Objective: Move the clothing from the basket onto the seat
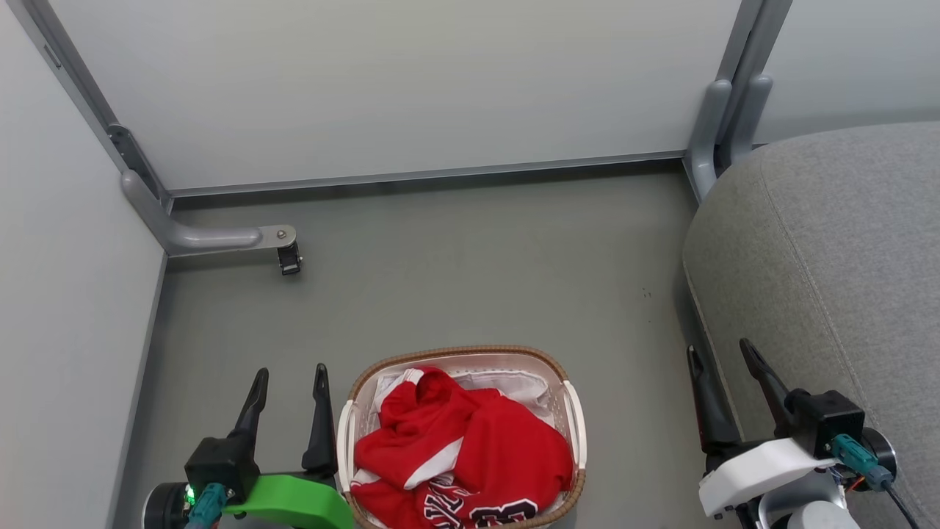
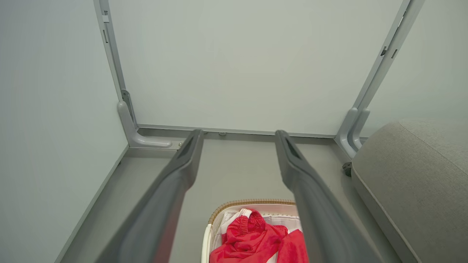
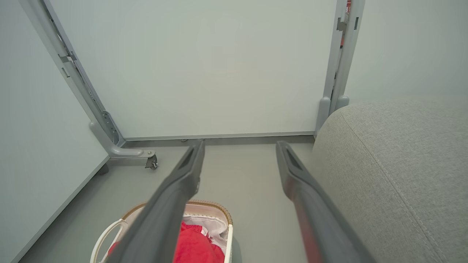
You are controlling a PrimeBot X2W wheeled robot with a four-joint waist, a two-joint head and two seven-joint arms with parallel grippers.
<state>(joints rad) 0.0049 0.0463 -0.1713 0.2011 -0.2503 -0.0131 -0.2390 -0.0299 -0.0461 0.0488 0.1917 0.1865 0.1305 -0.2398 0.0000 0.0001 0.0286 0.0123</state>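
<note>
One basket (image 1: 577, 430) stands on the grey floor (image 1: 455, 279). It is cream plastic with a brown woven rim. The clothing (image 1: 470, 448) lies inside it as one crumpled, bright red heap, with a white stripe and black-and-white numbers towards the basket's near end. How many garments make up the heap cannot be told. All the red in view lies within the rim. One white liner (image 1: 514, 382) shows behind the heap at the basket's far end.

One seat (image 1: 830, 257), grey fabric with a stitched seam and a rounded corner, stands to the right of the basket, with a strip of floor between them.

There are two grippers, each with two dark fingers. The left gripper (image 1: 291, 371) is just left of the basket, its nearer finger close beside the basket's left handle. Whether the finger touches the handle cannot be told. Its fingers are spread wide apart and grip nothing. The right gripper (image 1: 718, 348) is well to the right of the basket, over the edge of the seat. Its fingers are also parted, with nothing between them.

Beyond the basket stand three pale panels (image 1: 396, 88): one straight ahead, one to the left, and one to the far right behind the seat. Three grey feet (image 1: 213, 236) brace the joints between the panels. The foot to the basket's far left carries one small black caster (image 1: 289, 258).
</note>
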